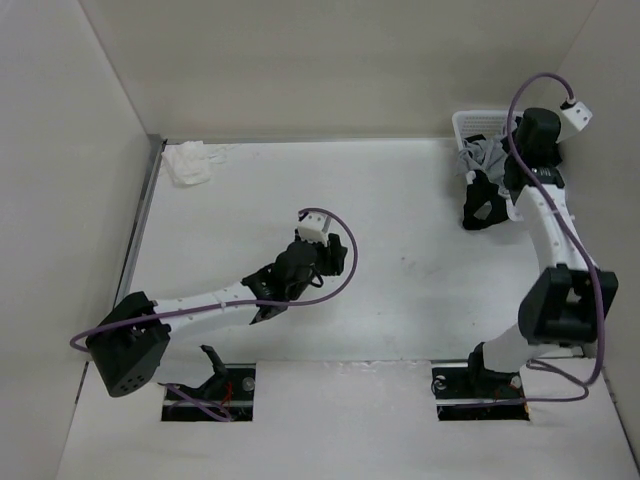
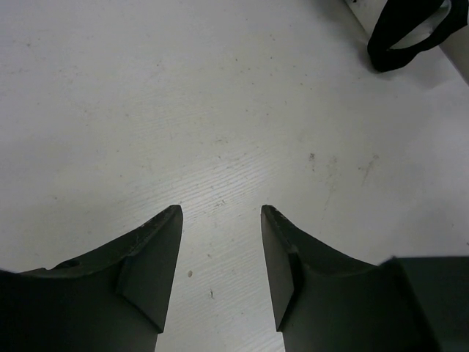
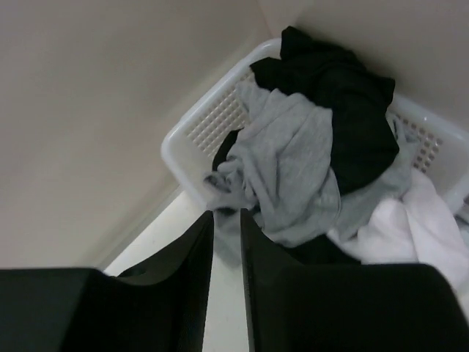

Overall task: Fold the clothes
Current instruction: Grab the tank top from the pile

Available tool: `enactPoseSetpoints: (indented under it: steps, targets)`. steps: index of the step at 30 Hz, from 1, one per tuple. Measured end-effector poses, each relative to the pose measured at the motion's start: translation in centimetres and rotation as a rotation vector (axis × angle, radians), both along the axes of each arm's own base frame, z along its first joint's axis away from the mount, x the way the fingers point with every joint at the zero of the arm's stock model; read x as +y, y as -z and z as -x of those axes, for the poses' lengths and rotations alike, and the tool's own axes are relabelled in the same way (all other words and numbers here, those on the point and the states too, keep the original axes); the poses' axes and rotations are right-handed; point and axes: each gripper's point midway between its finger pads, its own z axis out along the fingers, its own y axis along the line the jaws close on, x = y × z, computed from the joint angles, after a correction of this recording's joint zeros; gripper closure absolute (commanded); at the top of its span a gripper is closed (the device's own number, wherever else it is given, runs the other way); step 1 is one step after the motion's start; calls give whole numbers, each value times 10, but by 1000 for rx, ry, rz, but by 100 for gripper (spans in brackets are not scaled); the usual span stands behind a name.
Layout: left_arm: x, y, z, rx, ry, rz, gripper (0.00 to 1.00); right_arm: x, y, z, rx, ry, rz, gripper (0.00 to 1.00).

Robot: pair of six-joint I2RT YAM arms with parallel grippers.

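Observation:
The clothes, a light grey tank top (image 3: 293, 165), lie crumpled in a white basket (image 3: 192, 128) together with a black garment (image 3: 344, 110) and a white one (image 3: 421, 220). My right gripper (image 3: 226, 214) is at the basket's near rim, its jaws nearly together with nothing between the tips. From above, the grey top (image 1: 483, 152) (image 1: 487, 165) shows at the basket (image 1: 470, 122) in the far right corner, with the right gripper above it. My left gripper (image 2: 220, 211) hangs open over bare table, holding nothing; it is mid-table (image 1: 325, 258) in the top view.
A black garment (image 1: 482, 205) (image 2: 410, 33) hangs from the basket's front onto the table. A small white cloth (image 1: 190, 162) lies in the far left corner. Walls close in the table at the back and on both sides.

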Motion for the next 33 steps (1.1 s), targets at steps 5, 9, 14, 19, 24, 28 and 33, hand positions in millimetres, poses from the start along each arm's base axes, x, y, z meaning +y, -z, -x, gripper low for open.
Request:
enactPoseSetpoints:
  steps: [5, 9, 14, 19, 24, 28, 33]
  targets:
    - [0, 1, 0, 1, 6, 8, 49, -45, 62, -57, 110, 28, -52, 56]
    - [0, -2, -2, -5, 11, 24, 48, -65, 112, -94, 185, -3, -98, 49]
    - [1, -5, -7, -11, 4, 39, 48, -74, 151, -119, 238, -22, -125, 51]
    - [2, -2, -11, -7, -1, 39, 48, -74, 157, -134, 234, -41, -133, 88]
    - [1, 2, -11, 0, 4, 34, 48, -72, 154, -134, 219, -41, -133, 100]
    - [0, 1, -11, 0, 6, 39, 48, -58, 135, -108, 193, -42, -117, 100]
    - [0, 1, -11, 0, 5, 43, 48, 14, 3, -65, -46, -149, -39, 100]
